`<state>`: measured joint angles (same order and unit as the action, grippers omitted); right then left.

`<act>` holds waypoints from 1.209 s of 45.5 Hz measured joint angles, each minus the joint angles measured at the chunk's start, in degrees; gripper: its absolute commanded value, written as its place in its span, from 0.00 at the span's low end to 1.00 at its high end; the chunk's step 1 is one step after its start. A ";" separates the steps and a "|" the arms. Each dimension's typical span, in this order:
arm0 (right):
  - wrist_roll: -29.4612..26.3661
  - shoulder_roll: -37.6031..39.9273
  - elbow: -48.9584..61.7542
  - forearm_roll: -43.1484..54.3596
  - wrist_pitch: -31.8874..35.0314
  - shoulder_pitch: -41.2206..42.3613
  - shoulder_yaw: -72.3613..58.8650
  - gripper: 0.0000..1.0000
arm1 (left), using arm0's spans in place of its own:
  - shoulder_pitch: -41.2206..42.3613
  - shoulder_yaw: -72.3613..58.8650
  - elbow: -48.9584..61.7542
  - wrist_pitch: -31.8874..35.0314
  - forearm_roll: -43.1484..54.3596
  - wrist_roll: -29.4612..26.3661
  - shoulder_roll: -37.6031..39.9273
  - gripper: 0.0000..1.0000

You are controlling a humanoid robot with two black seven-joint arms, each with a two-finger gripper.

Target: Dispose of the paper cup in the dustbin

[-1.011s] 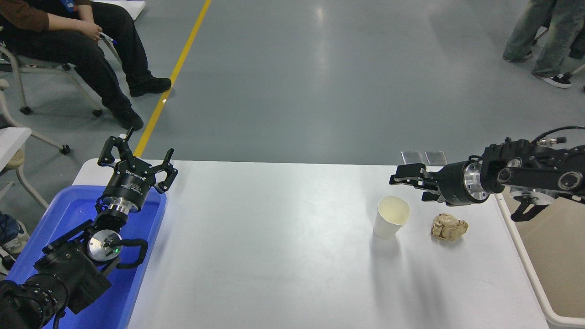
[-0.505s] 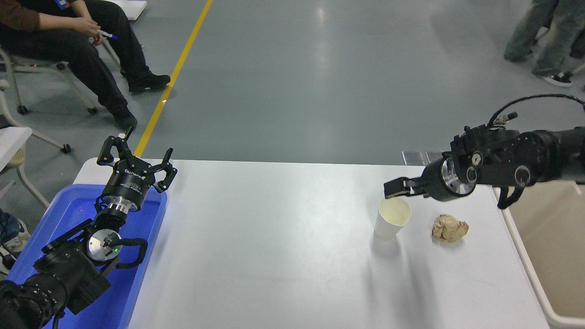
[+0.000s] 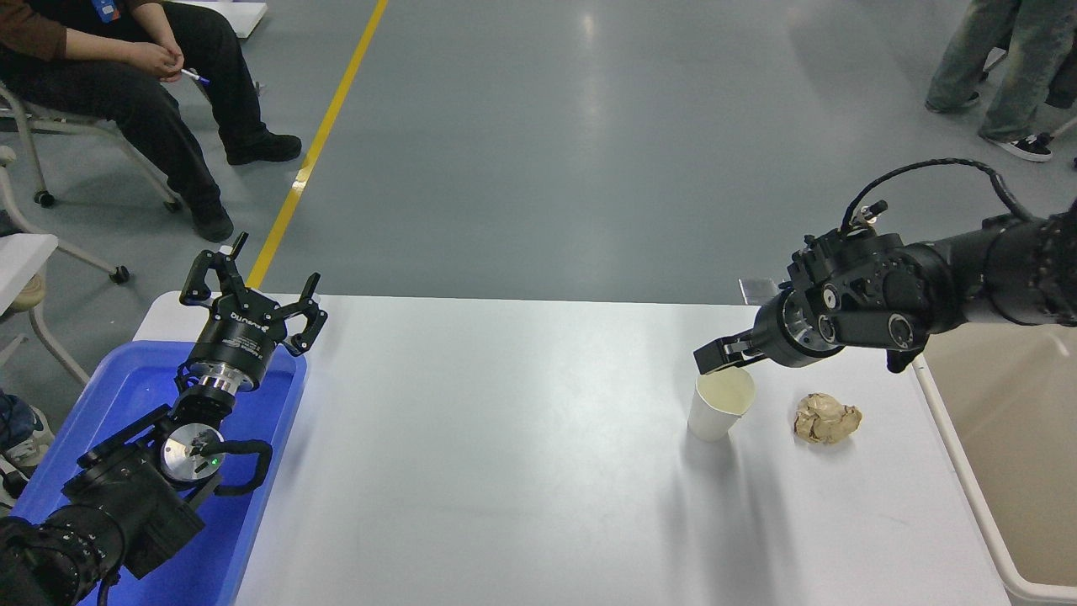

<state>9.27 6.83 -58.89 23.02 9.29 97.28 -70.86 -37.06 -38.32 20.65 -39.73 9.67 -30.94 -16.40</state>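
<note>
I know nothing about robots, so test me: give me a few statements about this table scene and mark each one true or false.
1. The paper cup stands upright on the table. True.
2. The cup already lies in the dustbin. False: it is on the table, left of the bin.
3. A crumpled brown paper ball lies right of the cup. True.
4. The right gripper is lifting the cup. False: it hovers at the cup's far rim.
5. The left gripper holds the ball. False: it is parked, open, over the blue tray.

Bright, even overhead light; sharp focus; soft glare on floor point(image 3: 589, 126).
</note>
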 measured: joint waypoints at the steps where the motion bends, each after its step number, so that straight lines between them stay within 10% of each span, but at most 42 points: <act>1: 0.00 -0.13 0.34 0.00 0.00 -0.27 -0.18 1.00 | 0.00 0.00 0.00 0.00 0.00 0.00 0.00 1.00; 55: 1.01 -0.92 12.40 1.04 -0.83 -13.63 -1.10 0.97 | 0.00 0.00 0.00 0.08 0.00 0.00 0.04 1.00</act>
<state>10.28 5.92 -46.49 24.06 8.46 83.65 -71.96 -37.06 -38.32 20.65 -39.65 9.67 -30.94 -16.35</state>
